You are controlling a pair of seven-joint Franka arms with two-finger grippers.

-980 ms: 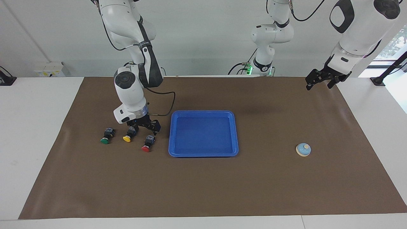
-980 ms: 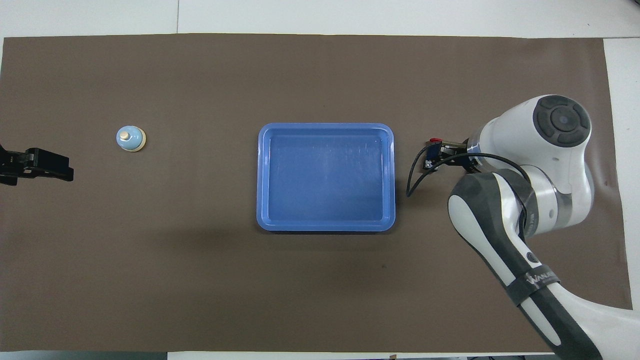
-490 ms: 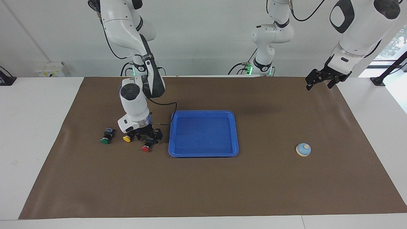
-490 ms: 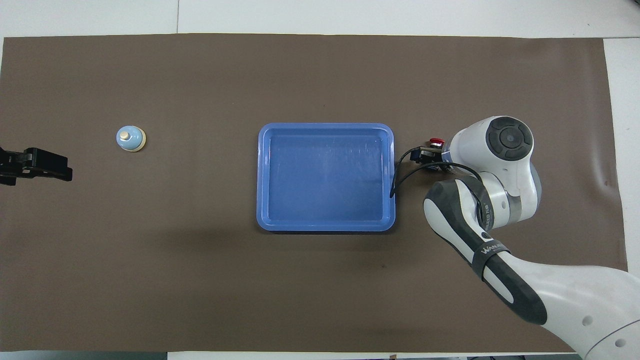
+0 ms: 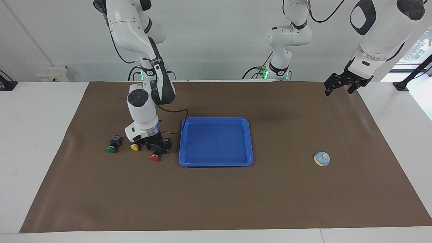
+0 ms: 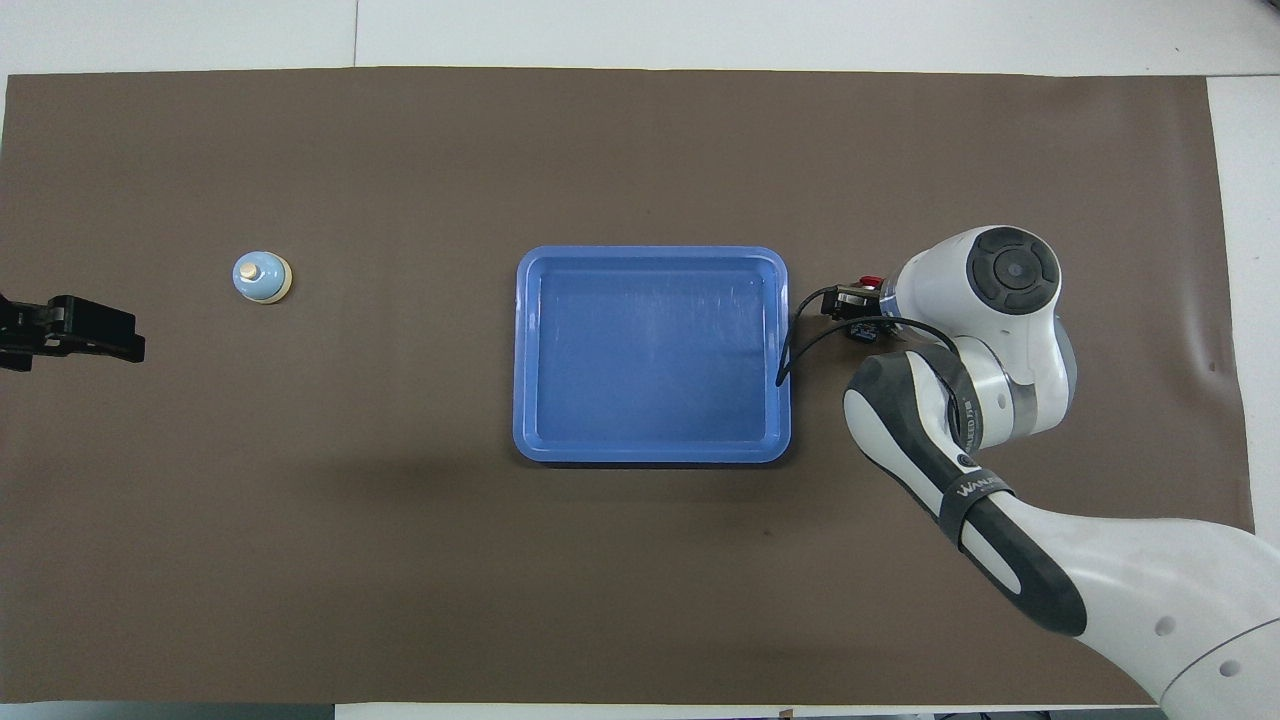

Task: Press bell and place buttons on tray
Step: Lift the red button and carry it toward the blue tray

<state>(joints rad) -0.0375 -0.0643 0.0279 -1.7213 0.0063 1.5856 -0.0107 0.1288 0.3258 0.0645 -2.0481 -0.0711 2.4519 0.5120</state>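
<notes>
Right hand (image 5: 158, 147) sits low on the red button (image 5: 155, 157), fingers seemingly pinching its black body, just beside the blue tray (image 5: 250, 141). Yellow button (image 5: 135, 147) and green button (image 5: 111, 149) lie alongside, toward the right arm's end of the surface. Judging by this, the first pick is underway; next comes lifting and carrying it over the tray's rim. Left hand (image 5: 338, 84) waits spread, raised; the bell (image 5: 322, 158) stands at that end.

Green (image 5: 111, 149), yellow (image 5: 134, 147) and red buttons (image 5: 155, 157) lie beside the blue tray (image 5: 216, 163); light-blue bell (image 5: 322, 159) well apart
</notes>
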